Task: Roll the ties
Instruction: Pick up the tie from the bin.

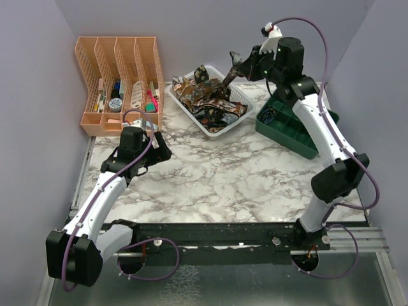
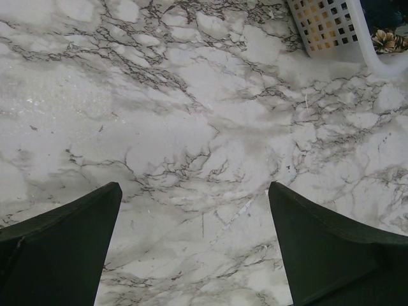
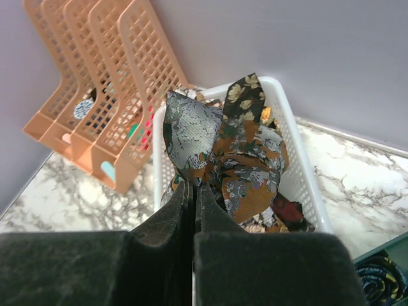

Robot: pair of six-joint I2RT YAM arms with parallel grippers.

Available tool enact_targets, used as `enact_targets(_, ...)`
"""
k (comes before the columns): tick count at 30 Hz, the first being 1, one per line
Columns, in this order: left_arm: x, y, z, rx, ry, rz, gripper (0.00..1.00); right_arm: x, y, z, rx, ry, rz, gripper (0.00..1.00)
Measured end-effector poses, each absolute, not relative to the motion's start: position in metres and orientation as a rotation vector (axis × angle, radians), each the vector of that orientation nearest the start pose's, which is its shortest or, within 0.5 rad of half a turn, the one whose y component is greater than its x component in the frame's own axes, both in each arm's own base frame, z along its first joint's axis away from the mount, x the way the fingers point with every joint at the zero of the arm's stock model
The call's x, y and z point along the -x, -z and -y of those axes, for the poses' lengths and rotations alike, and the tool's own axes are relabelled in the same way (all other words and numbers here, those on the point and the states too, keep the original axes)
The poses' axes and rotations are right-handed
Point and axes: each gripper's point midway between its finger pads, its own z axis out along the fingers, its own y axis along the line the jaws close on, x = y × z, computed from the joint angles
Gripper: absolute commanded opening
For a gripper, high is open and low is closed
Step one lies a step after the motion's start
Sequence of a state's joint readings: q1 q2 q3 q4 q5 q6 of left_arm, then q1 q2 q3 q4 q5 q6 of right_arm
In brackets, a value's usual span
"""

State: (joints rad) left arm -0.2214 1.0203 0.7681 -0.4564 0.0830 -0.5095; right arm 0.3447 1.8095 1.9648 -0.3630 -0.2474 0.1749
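At the far left corner of the surface [image 1: 210, 178] you have an orange file rack [image 1: 121, 76], its contents too small to name. Near it your left gripper [image 2: 194, 191] hangs over bare marble, fingers wide apart, touching nothing. By the far edge, the white basket [image 1: 220, 132] holds a heap of ties [image 1: 201, 95]; you can't count them. Above it your right gripper [image 3: 193, 186] is clamped on one tie [image 3: 220, 150], whose lower end trails into the heap. At the right edge, a green tray [image 1: 290, 135] sits partly hidden behind your right arm [image 1: 325, 127].
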Motion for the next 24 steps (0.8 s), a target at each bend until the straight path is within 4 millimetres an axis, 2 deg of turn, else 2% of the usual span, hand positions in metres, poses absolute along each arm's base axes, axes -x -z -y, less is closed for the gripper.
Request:
enact_targets(5, -0.283, -0.147, 0.103, 0.3, 0.502, -2.304, 0.99, -0.463, -0.384, -0.232, 0.373, -0.651, -1.767, 0.0)
enact_targets(10, -0.285, -0.146, 0.11, 0.314, 0.55, -2.303, 0.99, -0.425, -0.384, -0.243, 0.467, -0.713, -1.758, 0.01)
enact_targets(13, -0.286, -0.148, 0.113, 0.317, 0.575, -2.294, 0.99, -0.389, -0.392, -0.258, 0.562, -0.771, -1.722, 0.0)
enact_targets(17, -0.287, -0.151, 0.115, 0.32, 0.593, -2.284, 0.99, -0.328, -0.397, -0.276, 0.687, -0.866, -1.663, 0.01)
enact_targets(20, -0.287, -0.151, 0.116, 0.329, 0.6, -2.277, 0.99, -0.28, -0.373, -0.286, 0.768, -0.933, -1.675, 0.0)
enact_targets(22, -0.285, -0.15, 0.115, 0.333, 0.604, -2.275, 0.99, -0.254, -0.345, -0.291, 0.813, -0.974, -1.717, 0.0)
enact_targets(24, -0.284, -0.15, 0.116, 0.336, 0.608, -2.274, 0.99, -0.234, -0.308, -0.293, 0.841, -1.009, -1.789, 0.0)
